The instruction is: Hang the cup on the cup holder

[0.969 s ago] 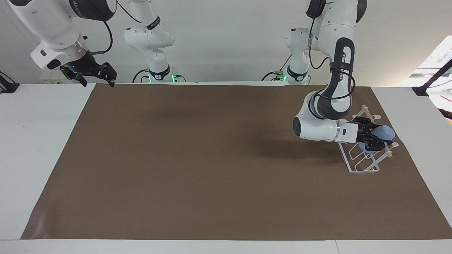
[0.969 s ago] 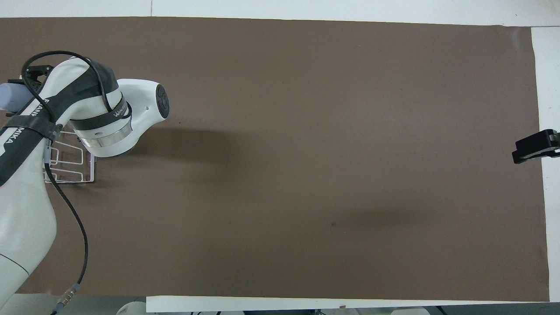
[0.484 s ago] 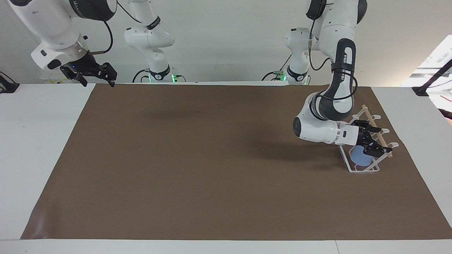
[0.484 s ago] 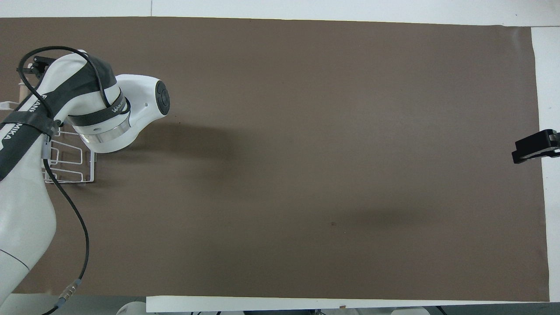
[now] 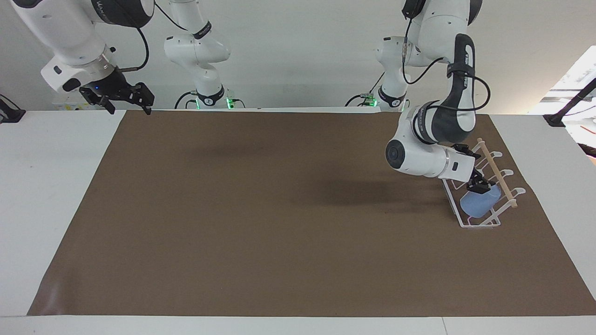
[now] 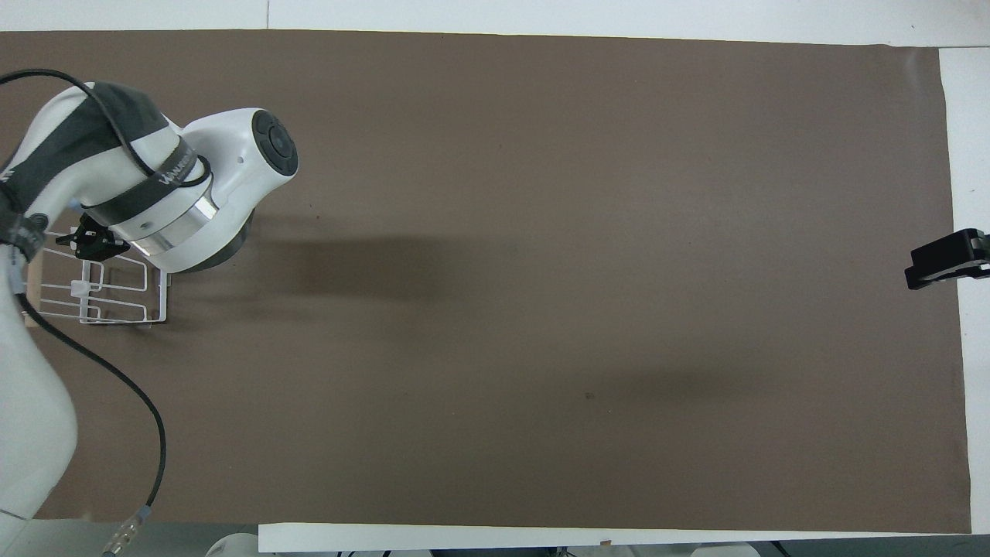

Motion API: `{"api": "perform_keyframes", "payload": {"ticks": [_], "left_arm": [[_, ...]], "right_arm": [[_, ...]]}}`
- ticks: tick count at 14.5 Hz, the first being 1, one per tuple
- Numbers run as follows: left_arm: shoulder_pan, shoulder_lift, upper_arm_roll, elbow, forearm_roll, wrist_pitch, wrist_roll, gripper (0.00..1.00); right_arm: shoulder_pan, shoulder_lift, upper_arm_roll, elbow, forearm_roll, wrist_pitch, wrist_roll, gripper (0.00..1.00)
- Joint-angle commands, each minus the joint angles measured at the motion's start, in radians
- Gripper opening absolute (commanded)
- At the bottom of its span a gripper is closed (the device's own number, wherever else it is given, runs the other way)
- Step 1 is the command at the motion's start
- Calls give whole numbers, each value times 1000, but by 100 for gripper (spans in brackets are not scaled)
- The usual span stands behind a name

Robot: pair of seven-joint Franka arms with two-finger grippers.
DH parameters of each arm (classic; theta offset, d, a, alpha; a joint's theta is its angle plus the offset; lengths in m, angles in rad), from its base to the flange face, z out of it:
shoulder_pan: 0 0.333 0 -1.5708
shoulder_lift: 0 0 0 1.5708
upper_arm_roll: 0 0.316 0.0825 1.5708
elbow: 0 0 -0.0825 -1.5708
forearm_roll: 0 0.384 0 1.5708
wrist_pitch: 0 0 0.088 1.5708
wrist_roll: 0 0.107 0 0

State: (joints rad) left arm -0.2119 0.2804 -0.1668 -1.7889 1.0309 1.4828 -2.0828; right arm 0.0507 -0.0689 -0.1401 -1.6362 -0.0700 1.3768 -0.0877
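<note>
The light-blue cup (image 5: pixel 478 203) lies tilted on the slanted prongs of the white wire cup holder (image 5: pixel 495 172), at the left arm's end of the table. My left gripper (image 5: pixel 479 185) is open just above the cup's upper edge, over the holder. In the overhead view the left arm hides the cup, and only part of the cup holder (image 6: pixel 116 298) and the left gripper (image 6: pixel 91 241) show. My right gripper (image 5: pixel 125 98) is open and empty, and waits high over the right arm's end of the table; its tip shows in the overhead view (image 6: pixel 942 264).
A brown mat (image 5: pixel 279 209) covers most of the white table (image 5: pixel 51 186). The cup holder stands near the mat's edge at the left arm's end.
The left gripper let go of the cup, which slid down onto the holder's prongs. The left hand then moved a little way level over the holder. The right arm has not moved.
</note>
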Motion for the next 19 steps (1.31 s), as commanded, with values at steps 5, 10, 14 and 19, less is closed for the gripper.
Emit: {"api": "perform_keyframes", "payload": {"ticks": [5, 10, 14, 19], "left_arm": [[147, -154, 3, -33, -303, 105, 588, 100], [177, -190, 6, -32, -583, 166, 930, 100], [178, -224, 9, -27, -684, 175, 1151, 100], [233, -314, 16, -23, -842, 169, 1548, 100]], "right_arm": [[5, -3, -6, 6, 9, -13, 2, 99], [5, -3, -6, 6, 9, -13, 2, 99], [5, -3, -6, 6, 9, -13, 2, 99], [5, -3, -6, 6, 9, -13, 2, 99]]}}
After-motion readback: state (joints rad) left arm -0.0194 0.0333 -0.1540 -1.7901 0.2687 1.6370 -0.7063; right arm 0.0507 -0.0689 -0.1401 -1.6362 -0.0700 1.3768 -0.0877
